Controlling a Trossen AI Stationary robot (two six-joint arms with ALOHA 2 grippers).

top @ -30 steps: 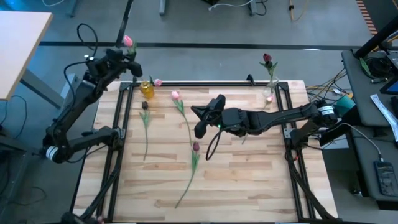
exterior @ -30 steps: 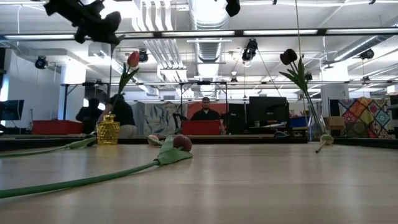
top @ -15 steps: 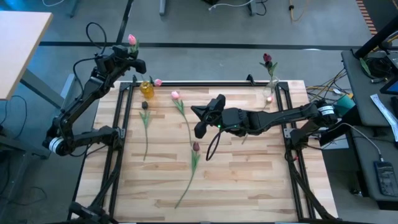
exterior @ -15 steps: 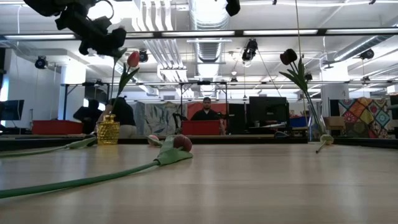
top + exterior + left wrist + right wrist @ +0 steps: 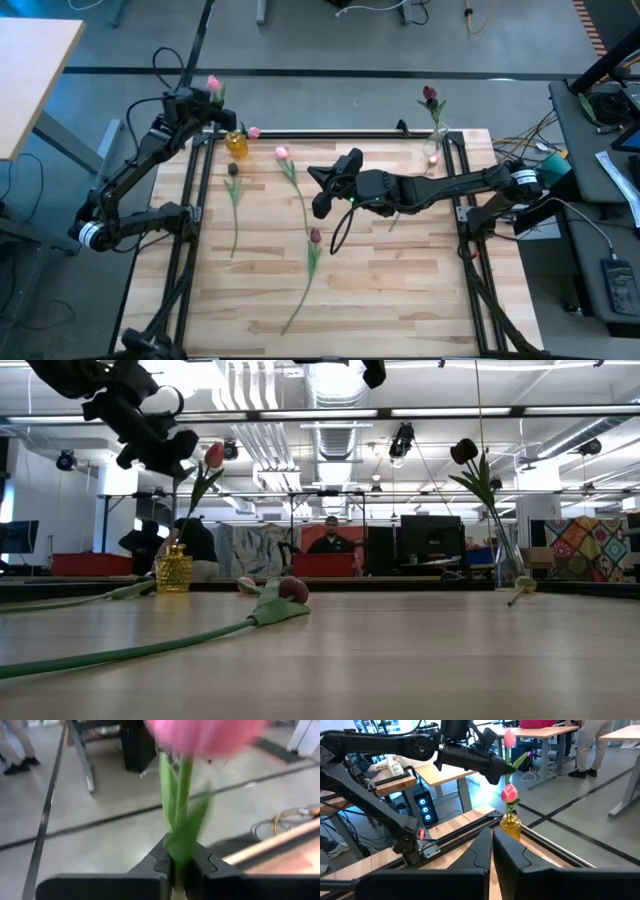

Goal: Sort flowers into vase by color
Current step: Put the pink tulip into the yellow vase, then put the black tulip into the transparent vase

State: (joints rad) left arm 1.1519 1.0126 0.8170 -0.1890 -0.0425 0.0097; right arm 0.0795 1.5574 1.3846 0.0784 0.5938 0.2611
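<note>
My left gripper (image 5: 207,97) is shut on a pink tulip (image 5: 213,83) in the air beside the table's far left corner, just left of a small yellow vase (image 5: 236,143). The vase holds one pink tulip (image 5: 254,132), whose head (image 5: 214,455) shows beside the left gripper (image 5: 175,450) in the low view. My right gripper (image 5: 320,203) hovers shut over the table's middle. A clear vase (image 5: 437,146) at the far right holds a maroon tulip (image 5: 430,95). A pink tulip (image 5: 282,153) and two maroon ones (image 5: 233,170) (image 5: 314,236) lie flat on the wood. My left gripper pinches the pink tulip's green stem (image 5: 178,851) between its two fingers, a short way below the head (image 5: 205,735), where a leaf wraps the stem. The fingers come about level from the table's left, across the stem. The tulip stands upright above them (image 5: 509,739), lifted clear.
A black metal frame (image 5: 330,133) runs round the tabletop's edges. Another small pink head (image 5: 432,158) lies by the clear vase's foot. A black cable (image 5: 340,232) loops below my right arm. People stand in the room beyond the table.
My left gripper has moved down and toward the table's right, closer to the yellow vase, carrying the pink tulip upright with it. My right arm has kept still, and the flowers on the table have not moved.
</note>
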